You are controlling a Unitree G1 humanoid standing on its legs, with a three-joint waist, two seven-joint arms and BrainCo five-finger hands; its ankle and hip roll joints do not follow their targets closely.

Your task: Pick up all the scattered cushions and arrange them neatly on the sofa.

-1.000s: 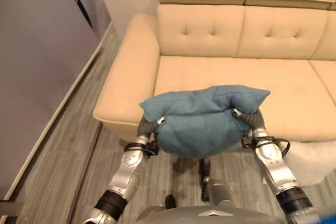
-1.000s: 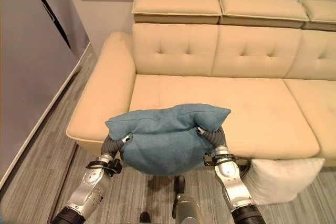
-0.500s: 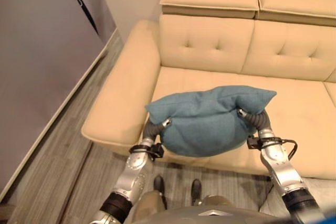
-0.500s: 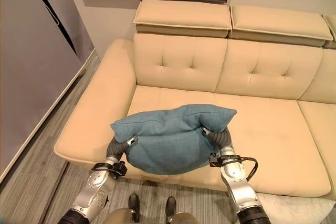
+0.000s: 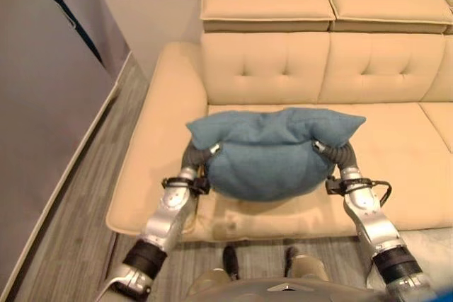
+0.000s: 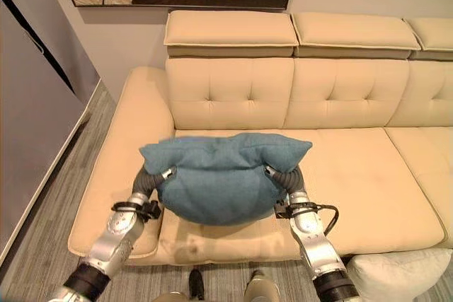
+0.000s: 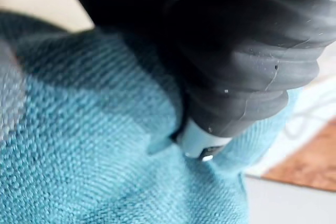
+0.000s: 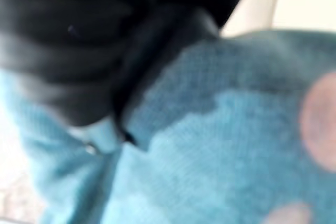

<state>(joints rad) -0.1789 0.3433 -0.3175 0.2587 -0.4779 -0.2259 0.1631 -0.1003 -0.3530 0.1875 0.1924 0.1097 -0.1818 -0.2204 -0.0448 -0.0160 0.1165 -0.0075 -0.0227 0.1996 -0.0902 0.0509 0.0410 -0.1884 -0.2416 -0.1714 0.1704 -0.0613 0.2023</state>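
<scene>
Blue cushion held between left hand and right hand, above sofa near-left seat. Finger states: both gripping; how far spread, cannot tell, buried in fabric. Step: transport. Next: lower against backrest. White cushion remains on floor, near right.

Showing as coarse woven cloth, matt teal, the cushion, its weave plain in the left wrist view. Looking like smooth, faintly sheened cream leather, the sofa, tufted with buttons on the backrest at frame centre. Appearing as ribbed matt black rubber, the cover of the left hand, and likewise of the right hand. Reading as grey wood-grain planks, matt, the floor at lower left. Looking soft, white and cloth-like, a second cushion at lower right.
</scene>
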